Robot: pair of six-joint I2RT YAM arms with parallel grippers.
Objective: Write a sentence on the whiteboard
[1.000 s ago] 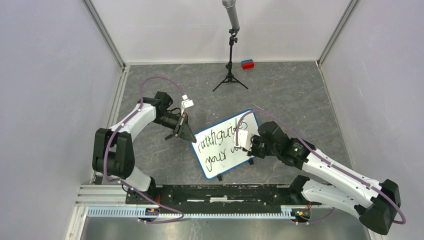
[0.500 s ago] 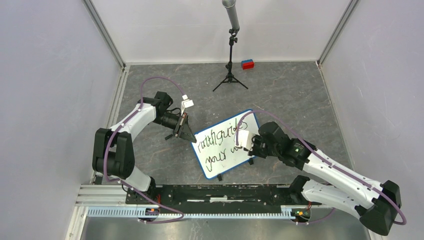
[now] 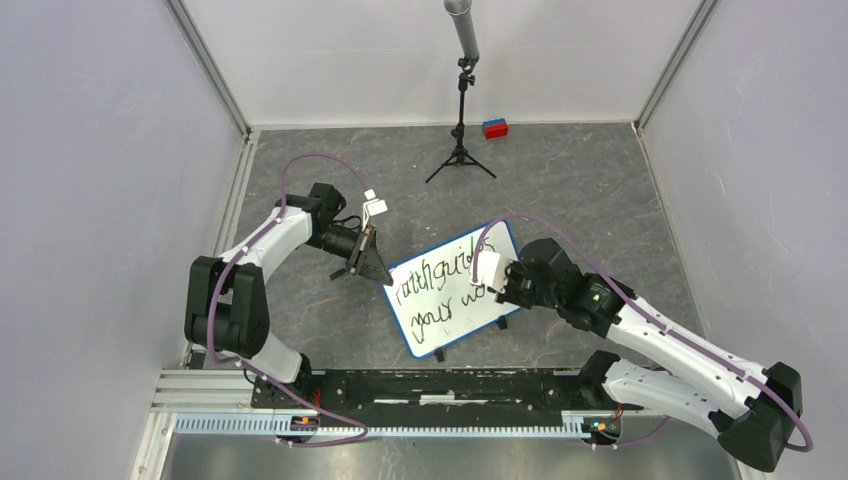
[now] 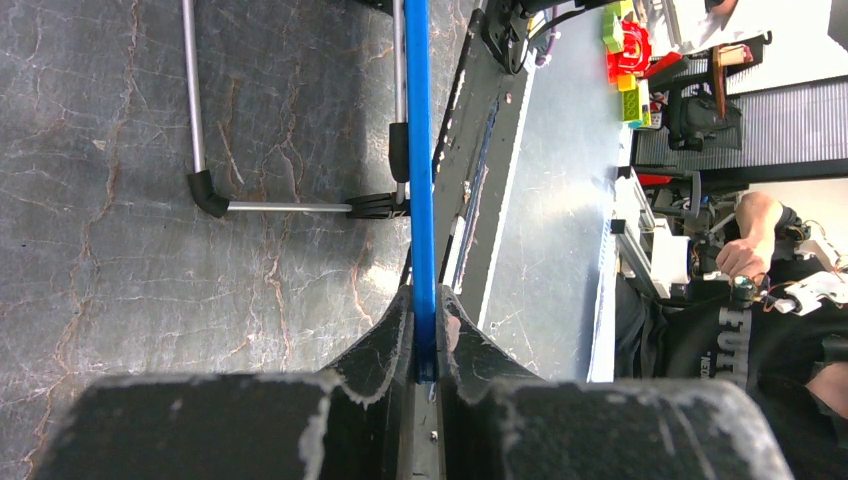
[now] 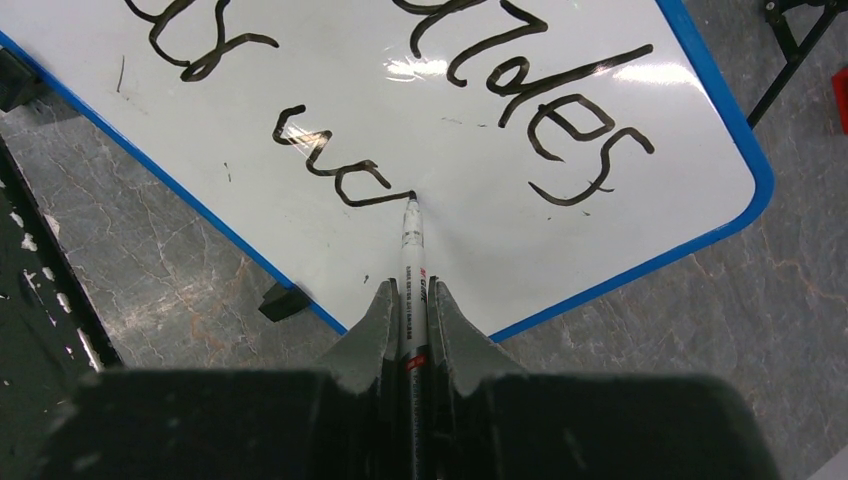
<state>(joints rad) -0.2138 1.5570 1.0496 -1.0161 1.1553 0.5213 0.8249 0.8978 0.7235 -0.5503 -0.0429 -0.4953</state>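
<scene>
Right tool has its two dark fingers pressed together on a slim white marker with a black tip. The tip touches the flat white whiteboard with the blue rim just at the end of the black cursive sentence, whose second line seems not yet finished. The left tool pinches the thin blue rim at the left edge of the board, which lies turned at an angle above the grey marbled worktop, between the two arms. I judge the board to be light and stiff but easy to push, because its glossy face is slippery and only a metal tube stand with black feet carries it. The rim is the good place to hold it, and the marker should press only softly.
</scene>
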